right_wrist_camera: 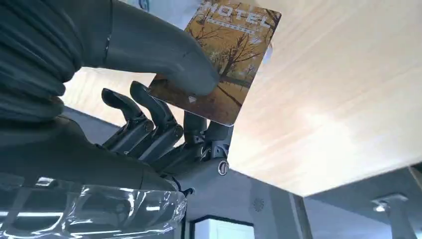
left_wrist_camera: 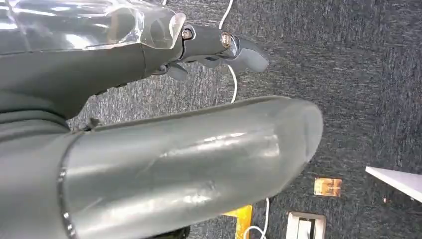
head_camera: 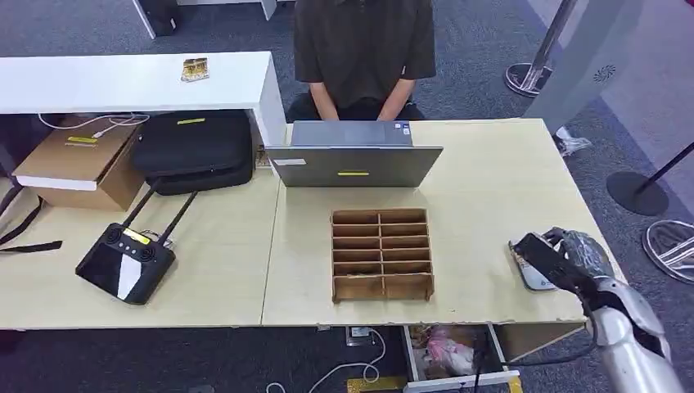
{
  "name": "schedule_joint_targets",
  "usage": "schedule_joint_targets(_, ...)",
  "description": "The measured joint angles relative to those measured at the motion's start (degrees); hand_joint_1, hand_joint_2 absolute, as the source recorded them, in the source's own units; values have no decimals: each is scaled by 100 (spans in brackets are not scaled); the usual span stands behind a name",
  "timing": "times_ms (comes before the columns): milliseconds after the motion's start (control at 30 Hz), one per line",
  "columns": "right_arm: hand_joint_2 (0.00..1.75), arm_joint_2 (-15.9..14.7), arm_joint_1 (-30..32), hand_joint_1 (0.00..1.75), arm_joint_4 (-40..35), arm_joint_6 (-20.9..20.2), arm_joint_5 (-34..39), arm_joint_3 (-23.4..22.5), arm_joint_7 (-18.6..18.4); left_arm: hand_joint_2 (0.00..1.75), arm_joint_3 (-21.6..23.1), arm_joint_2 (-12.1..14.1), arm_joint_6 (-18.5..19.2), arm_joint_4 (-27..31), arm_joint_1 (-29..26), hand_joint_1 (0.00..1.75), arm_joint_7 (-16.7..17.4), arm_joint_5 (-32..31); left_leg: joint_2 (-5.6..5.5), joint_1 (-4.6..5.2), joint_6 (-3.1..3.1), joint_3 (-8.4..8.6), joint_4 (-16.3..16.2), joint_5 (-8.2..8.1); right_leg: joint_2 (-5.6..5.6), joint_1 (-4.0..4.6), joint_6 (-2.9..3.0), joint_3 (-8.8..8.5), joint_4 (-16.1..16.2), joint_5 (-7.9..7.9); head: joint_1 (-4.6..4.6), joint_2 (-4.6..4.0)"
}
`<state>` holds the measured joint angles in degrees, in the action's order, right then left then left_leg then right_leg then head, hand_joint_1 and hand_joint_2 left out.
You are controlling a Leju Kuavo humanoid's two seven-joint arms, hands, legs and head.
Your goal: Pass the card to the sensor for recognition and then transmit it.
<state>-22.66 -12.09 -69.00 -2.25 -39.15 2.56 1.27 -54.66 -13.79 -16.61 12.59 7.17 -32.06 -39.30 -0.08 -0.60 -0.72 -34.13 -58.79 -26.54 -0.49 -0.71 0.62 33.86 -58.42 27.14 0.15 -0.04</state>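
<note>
My right hand [head_camera: 565,258] hovers at the table's right edge, just over a small white sensor [head_camera: 532,277] lying on the wood. In the right wrist view the thumb [right_wrist_camera: 164,55] and dark fingers [right_wrist_camera: 149,124] pinch a hotel card [right_wrist_camera: 226,59] printed with autumn trees, held close above the light tabletop. From the head view the card is mostly hidden by the hand. My left hand [left_wrist_camera: 149,149] hangs over grey carpet, its fingers [left_wrist_camera: 224,45] loosely extended and holding nothing.
A wooden slotted organiser [head_camera: 382,254] stands mid-table, with a grey laptop [head_camera: 352,155] behind it and a person [head_camera: 364,49] seated beyond. At the left lie a black controller [head_camera: 127,262], a black bag [head_camera: 192,147] and a cardboard box [head_camera: 78,160]. Another card [head_camera: 195,70] lies on the white desk.
</note>
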Motion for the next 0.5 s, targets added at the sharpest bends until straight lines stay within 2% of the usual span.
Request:
schedule_joint_targets(233,175,153,100,175,267,2,-44,77,125,0,0,0,-33,0,1,0,13,4,1,0,0,0,0,0,0,0,0,1,0,0,0,0)
schedule_joint_targets(500,175,181,165,175,415,-9,74,105,271,0,0,2,-81,0,0,0,11,22,1,0,0,1,0,0,0,0,0,0,1,0,2,0)
